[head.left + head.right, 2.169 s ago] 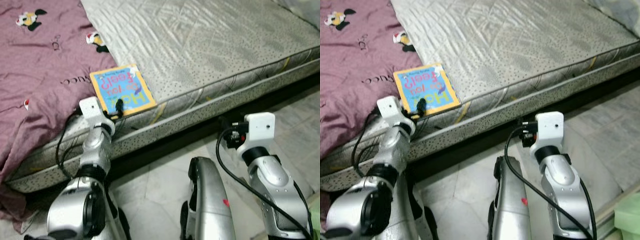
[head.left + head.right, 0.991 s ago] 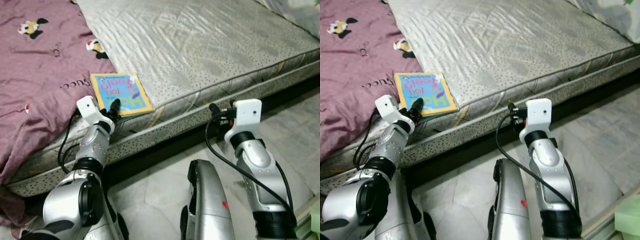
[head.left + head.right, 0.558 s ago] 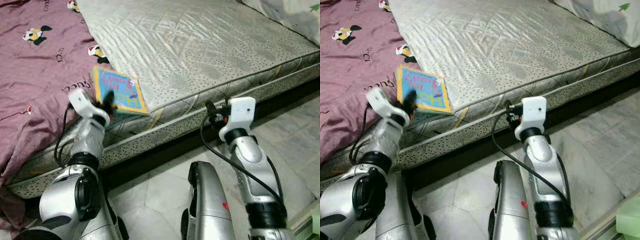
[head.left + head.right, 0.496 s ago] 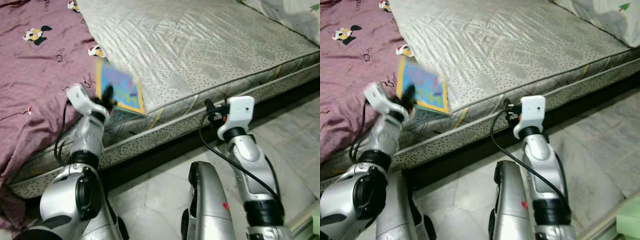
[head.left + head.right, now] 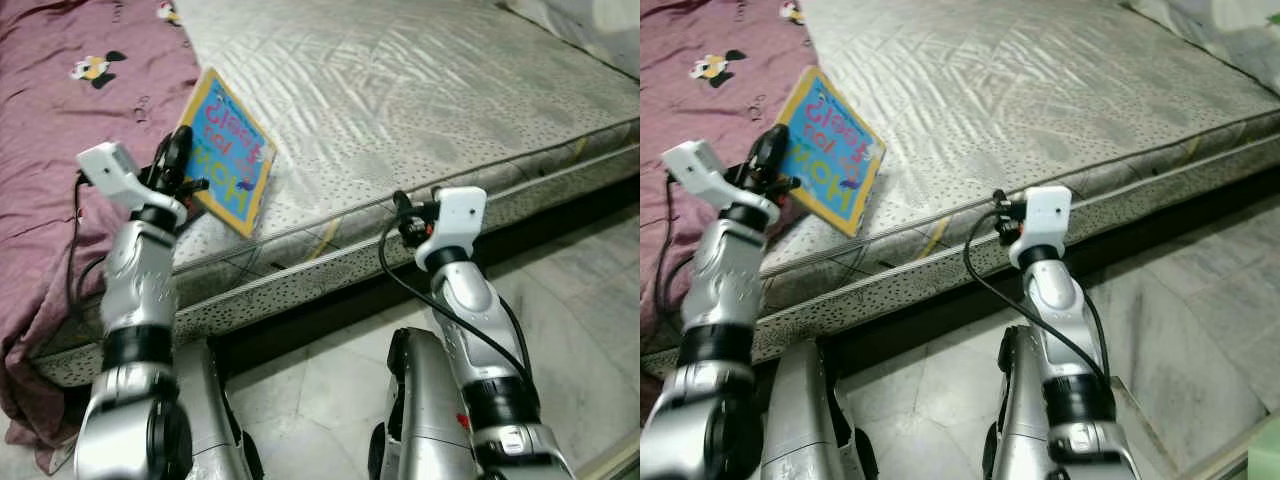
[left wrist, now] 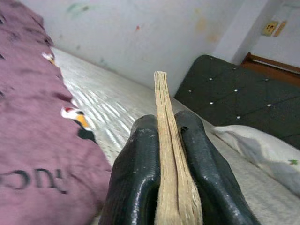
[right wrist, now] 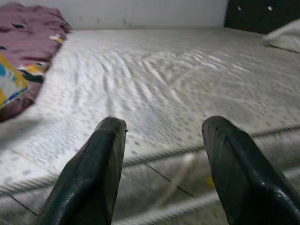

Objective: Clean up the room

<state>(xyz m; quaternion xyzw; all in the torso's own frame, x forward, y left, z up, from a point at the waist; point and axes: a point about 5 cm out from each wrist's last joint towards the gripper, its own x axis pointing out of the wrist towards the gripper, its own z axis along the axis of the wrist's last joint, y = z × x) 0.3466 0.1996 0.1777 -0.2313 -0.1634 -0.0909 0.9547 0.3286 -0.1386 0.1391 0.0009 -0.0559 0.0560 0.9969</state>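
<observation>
The left hand (image 5: 172, 165) is clamped on the book (image 5: 226, 165), both black fingers (image 6: 140, 178) pressed flat to its covers, holding it tilted up on edge above the near edge of the mattress (image 5: 420, 90), beside the purple blanket (image 5: 60, 130). The right hand (image 7: 161, 164) hangs with its fingers spread apart, holding nothing, just off the mattress's side edge. Bare quilted mattress stretches beyond the book, and pale floor tiles (image 5: 590, 330) lie alongside the bed.

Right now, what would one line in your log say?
left gripper: shut on book, lifted off mattress | right gripper: open, at mattress edge
</observation>
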